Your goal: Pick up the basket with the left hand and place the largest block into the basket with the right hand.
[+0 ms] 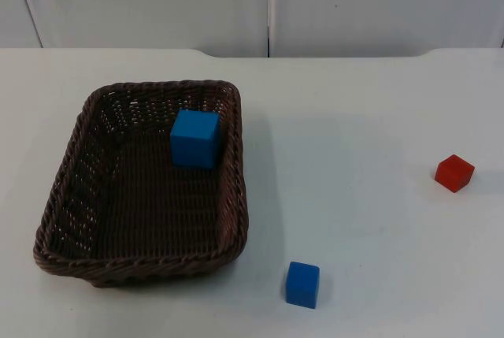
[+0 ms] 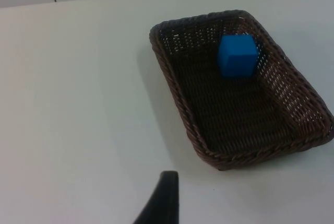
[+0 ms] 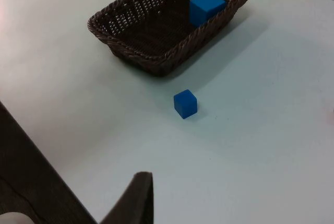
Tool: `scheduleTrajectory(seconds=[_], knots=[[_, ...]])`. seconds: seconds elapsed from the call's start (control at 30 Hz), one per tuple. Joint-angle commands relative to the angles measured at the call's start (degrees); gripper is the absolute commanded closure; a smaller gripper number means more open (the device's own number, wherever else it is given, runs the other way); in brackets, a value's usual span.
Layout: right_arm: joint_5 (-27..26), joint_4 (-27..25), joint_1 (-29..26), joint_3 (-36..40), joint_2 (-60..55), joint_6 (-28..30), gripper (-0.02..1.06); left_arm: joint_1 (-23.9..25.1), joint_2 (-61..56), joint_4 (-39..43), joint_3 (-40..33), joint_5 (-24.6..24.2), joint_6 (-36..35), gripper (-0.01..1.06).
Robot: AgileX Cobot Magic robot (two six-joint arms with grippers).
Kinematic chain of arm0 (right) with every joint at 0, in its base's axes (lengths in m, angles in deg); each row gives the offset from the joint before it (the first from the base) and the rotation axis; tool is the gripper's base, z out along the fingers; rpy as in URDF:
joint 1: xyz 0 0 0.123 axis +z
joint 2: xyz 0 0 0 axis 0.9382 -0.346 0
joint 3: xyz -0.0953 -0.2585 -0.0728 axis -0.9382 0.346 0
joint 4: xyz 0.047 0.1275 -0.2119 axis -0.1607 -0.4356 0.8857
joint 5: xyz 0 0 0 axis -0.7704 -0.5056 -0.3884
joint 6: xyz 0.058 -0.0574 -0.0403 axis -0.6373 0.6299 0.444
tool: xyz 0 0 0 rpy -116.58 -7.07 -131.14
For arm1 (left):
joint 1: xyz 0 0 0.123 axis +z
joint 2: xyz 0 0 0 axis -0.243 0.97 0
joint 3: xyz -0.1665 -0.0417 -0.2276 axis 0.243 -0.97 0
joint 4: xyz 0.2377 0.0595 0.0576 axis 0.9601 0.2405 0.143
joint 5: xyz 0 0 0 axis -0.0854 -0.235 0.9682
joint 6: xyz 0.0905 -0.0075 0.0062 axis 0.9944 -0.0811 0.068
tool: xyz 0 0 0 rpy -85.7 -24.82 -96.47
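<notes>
A brown wicker basket [image 1: 236,196] rests flat on the white table at the left. The large blue block [image 1: 195,139] lies inside it against the far right wall, also seen from both wrists [image 2: 238,56] [image 3: 207,7]. My left gripper [image 2: 163,200] hangs high and back from the basket [image 2: 172,85], over bare table, holding nothing. My right gripper [image 3: 138,198] waits well away from the basket [image 3: 156,65], near the table's front edge, with nothing in it.
A small blue block [image 1: 302,284] [image 3: 185,103] lies on the table just right of the basket's near corner. A small red block [image 1: 454,172] sits at the far right. The grey partition wall [image 1: 268,7] closes the back.
</notes>
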Motion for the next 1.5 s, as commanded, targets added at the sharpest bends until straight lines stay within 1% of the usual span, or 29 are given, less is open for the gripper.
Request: scheduleTrajectory(seconds=[0.0, 0.53, 0.63, 0.77, 0.87, 0.97, 1.37, 1.47], knots=[[-0.01, 0.14, 0.19, 0.41, 0.16, -0.05, -0.01, 0.15, -0.2, 0.16, -0.35, -0.16, 0.15, 0.2], [-0.01, 0.14, 0.19, 0.41, 0.16, -0.05, -0.01, 0.15, -0.2, -0.12, -0.35, -0.16, 0.43, 0.2], [-0.01, 0.14, 0.19, 0.41, 0.16, -0.05, -0.01, 0.15, -0.2, -0.12, -0.35, -0.16, 0.43, 0.17], [-0.01, 0.14, 0.19, 0.41, 0.16, -0.05, -0.01, 0.15, -0.2, 0.18, -0.35, -0.16, 0.06, 0.05], [-0.01, 0.14, 0.19, 0.41, 0.16, -0.05, -0.01, 0.15, -0.2, 0.18, -0.35, -0.16, 0.06, 0.03], [-0.01, 0.14, 0.19, 0.41, 0.16, -0.05, -0.01, 0.15, -0.2, 0.27, -0.35, -0.16, 0.06, 0.0], [-0.01, 0.14, 0.19, 0.41, 0.16, -0.05, -0.01, 0.15, -0.2, 2.04, -0.35, -0.16, -0.61, 0.0], [-0.01, 0.24, 0.19, 0.43, 0.16, -0.32, -0.01, 0.15, -0.2, 3.71, -0.35, -0.16, -2.12, 0.0]])
